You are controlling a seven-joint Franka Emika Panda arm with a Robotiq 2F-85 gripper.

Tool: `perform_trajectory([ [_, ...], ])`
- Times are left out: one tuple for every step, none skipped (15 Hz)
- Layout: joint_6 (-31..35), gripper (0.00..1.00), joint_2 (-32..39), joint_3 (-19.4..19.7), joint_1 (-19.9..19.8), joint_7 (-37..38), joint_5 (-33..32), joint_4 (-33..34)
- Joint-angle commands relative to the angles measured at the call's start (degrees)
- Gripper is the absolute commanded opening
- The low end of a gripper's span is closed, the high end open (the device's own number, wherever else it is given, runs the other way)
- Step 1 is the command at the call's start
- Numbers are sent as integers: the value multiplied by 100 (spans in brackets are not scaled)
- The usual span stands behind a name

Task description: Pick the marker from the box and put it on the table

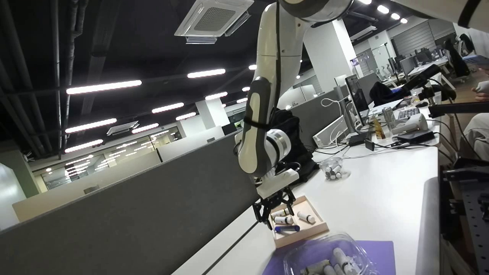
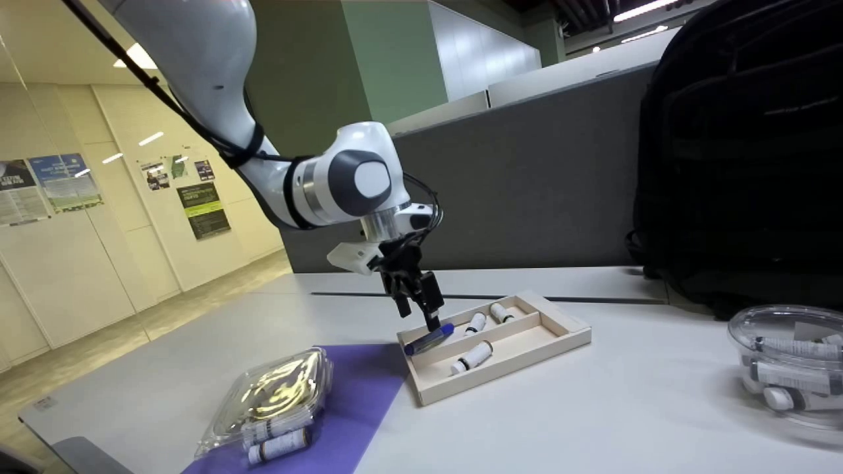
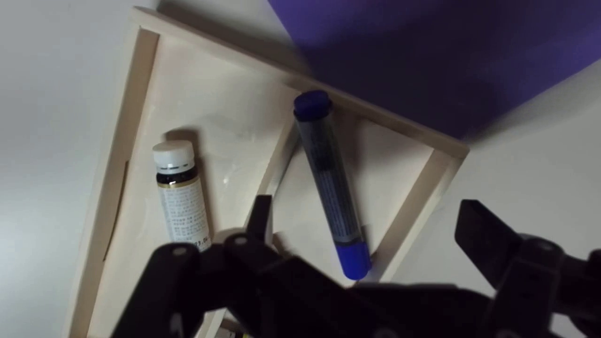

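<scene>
One white worktop [image 1: 386,183] is bearing the box [image 2: 514,361], over which the claw [image 3: 365,213] is hanging spread wide, its four-o'clock finger [image 3: 486,241] in the wrist view seemingly overreaching the rim, so straight descent would be risking clamping that along with the blue marker [image 3: 331,183] lying eleven-to-five inside.

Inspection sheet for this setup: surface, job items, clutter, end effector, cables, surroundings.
Surface: long white table, purple flat sheet on it.
Job items: blue cylindrical marker lies in shallow tan wooden box.
Clutter: three white-labelled bottles in box; clear plastic clamshell; clear round plastic tub; black fabric backpack.
End effector: black, open near marker, holding nothing.
Cables: black cable runs along white robot arm; others lie on table.
Surroundings: dark grey partition panel; likely a person, partly in view.
</scene>
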State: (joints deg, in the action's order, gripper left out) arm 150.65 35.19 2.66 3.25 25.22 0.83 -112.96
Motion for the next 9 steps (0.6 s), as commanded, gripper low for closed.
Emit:
perform_trajectory([
  [-242,100,264,112,104,-170,128,354],
  [-267,100,298,113,104,-210,127,374],
  [-283,100,323,105,93,-247,138,388],
  [-304,100,336,87,70,-313,152,390],
  [-291,100,326,84,60,-366,154,358],
  [-276,100,314,83,55,-410,154,326],
  [-252,100,281,74,44,-471,159,269],
  [-233,100,262,80,46,-497,157,235],
  [-266,91,240,59,17,-556,180,208],
])
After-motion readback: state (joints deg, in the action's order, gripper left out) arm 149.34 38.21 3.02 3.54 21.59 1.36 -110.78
